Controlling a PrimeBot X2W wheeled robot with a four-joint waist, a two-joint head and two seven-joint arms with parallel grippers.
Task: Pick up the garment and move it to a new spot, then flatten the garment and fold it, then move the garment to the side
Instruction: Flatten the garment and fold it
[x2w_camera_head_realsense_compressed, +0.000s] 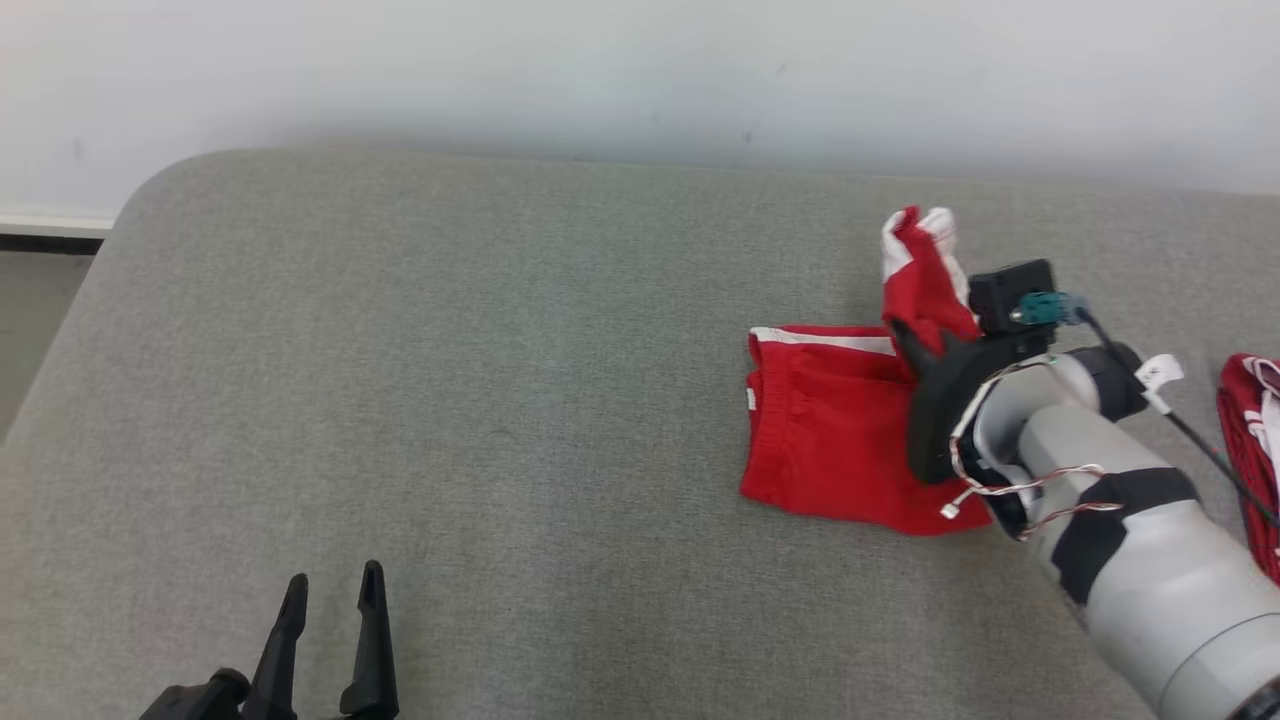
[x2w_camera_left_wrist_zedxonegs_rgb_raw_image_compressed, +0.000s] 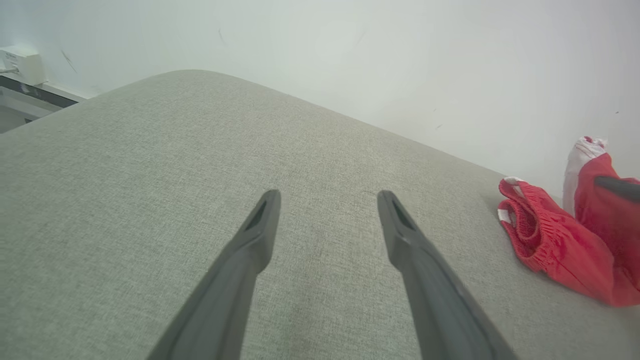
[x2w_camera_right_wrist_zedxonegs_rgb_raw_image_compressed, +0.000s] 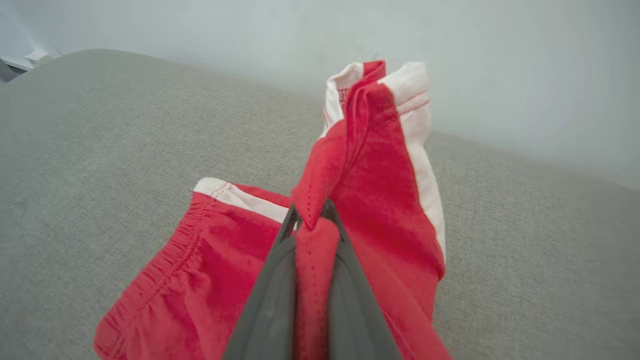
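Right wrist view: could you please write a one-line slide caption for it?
Right gripper shut on a lifted fold of the red and white garment, the rest lying on the grey padded surface.

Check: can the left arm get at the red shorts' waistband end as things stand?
Probably yes: bare grey surface lies between the open left end effector and the waistband; the right end effector pinches the far leg, lifted clear. Reach uncertain.

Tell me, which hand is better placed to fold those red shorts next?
Right. The right hand is shut on a raised part of the red shorts; the left hand hangs open over the grey upholstery, apart from them.
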